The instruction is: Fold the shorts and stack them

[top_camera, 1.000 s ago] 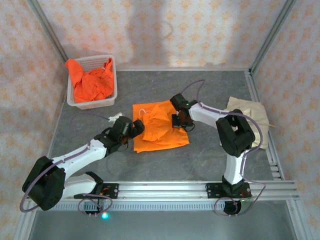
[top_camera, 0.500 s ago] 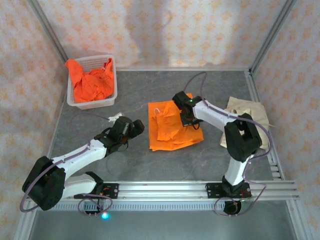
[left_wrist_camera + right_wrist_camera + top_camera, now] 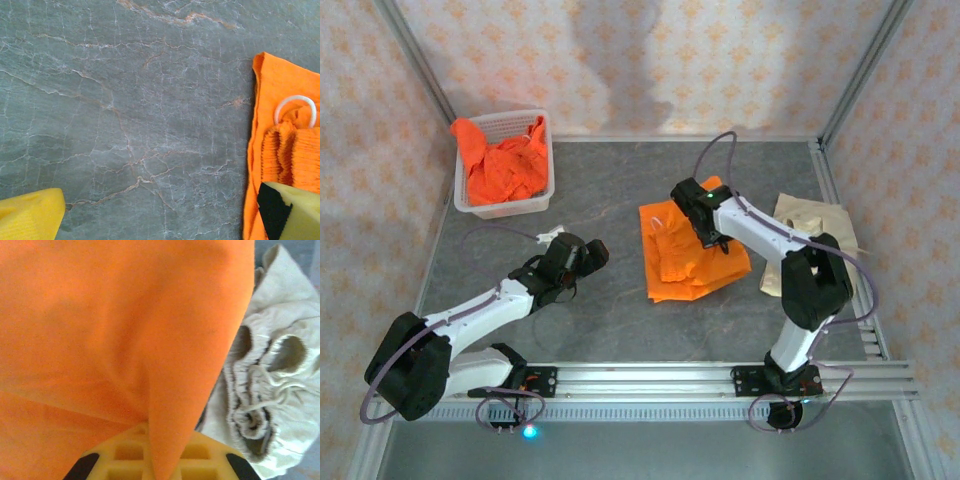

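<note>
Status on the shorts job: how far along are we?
Done: beige shorts lie at the right edge of the table, looking folded. In hand: right fingers are shut on folded orange shorts beside the beige pair; left fingers are open over bare table. Left: stack the orange pair on the beige, then fold and stack the orange cloth in the basket.

Centre: bright orange cloth shorts (image 3: 692, 255), white drawstring loop (image 3: 296, 107). Right: plain beige cloth shorts (image 3: 820, 220). Far left: white plastic mesh basket (image 3: 506, 209), orange cloth (image 3: 500, 170) inside. Grey tabletop (image 3: 610, 320): pale marble veining. Walls (image 3: 620, 60): cream, floral repeat.
</note>
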